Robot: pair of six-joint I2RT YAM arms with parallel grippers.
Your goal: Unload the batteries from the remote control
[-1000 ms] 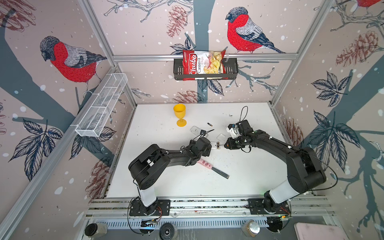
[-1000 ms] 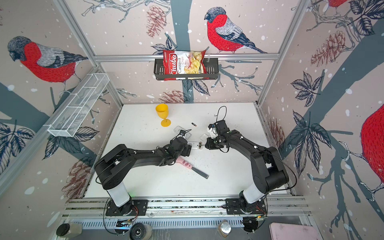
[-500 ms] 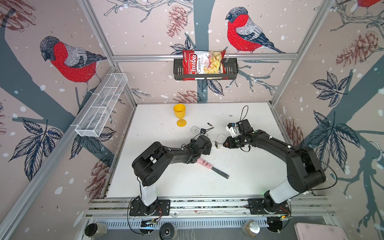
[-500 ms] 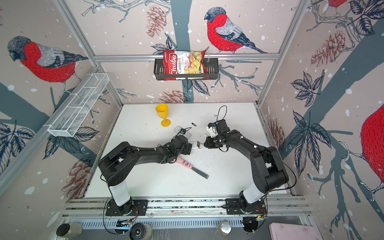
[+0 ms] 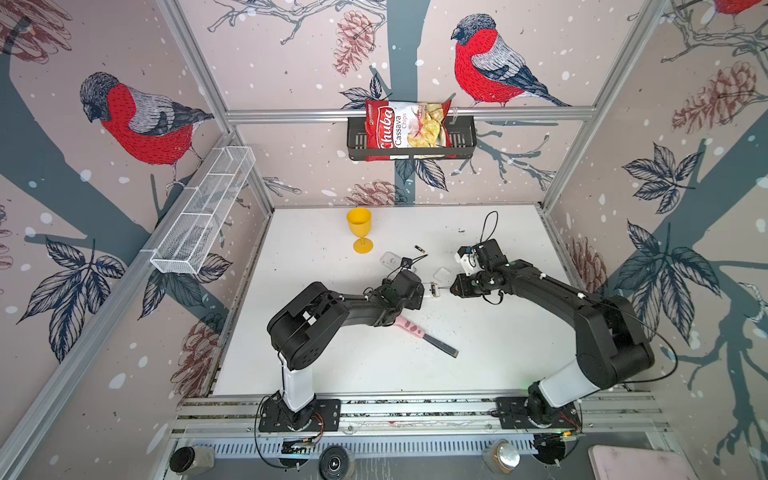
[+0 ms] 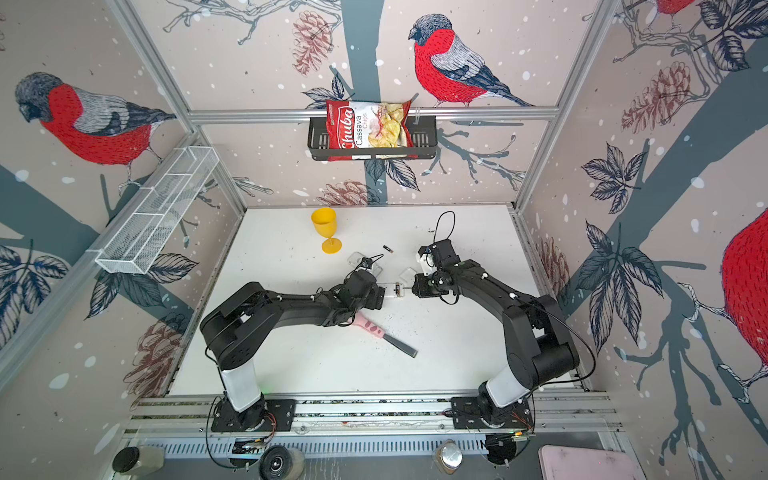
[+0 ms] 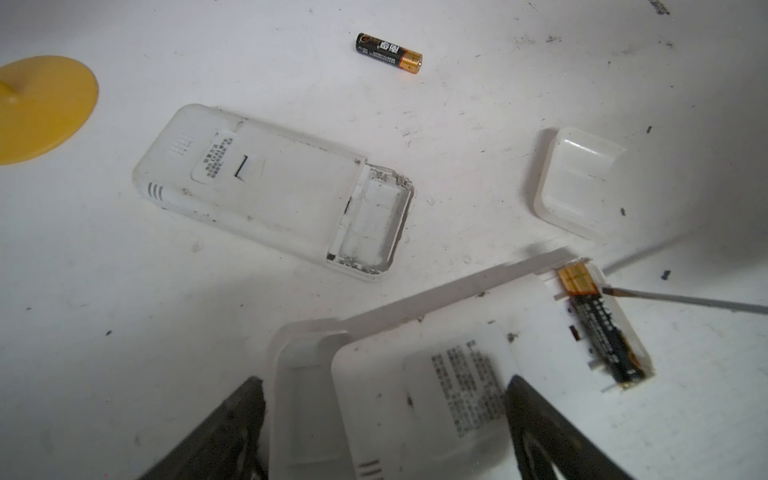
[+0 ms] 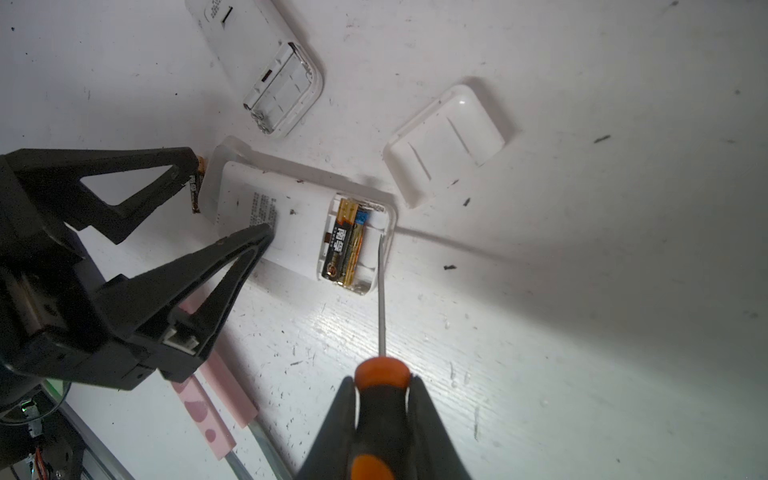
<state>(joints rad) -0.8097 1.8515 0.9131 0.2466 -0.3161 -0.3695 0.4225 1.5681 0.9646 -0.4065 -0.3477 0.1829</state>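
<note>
On the surface, the spread left tool seemingly steadies the remote so the right tool, pinching a screwdriver, can pry batteries.

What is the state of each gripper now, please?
Left gripper: jaws wide around the remote control; whether it grips cannot be told.
Right gripper: closed on the screwdriver.
</note>
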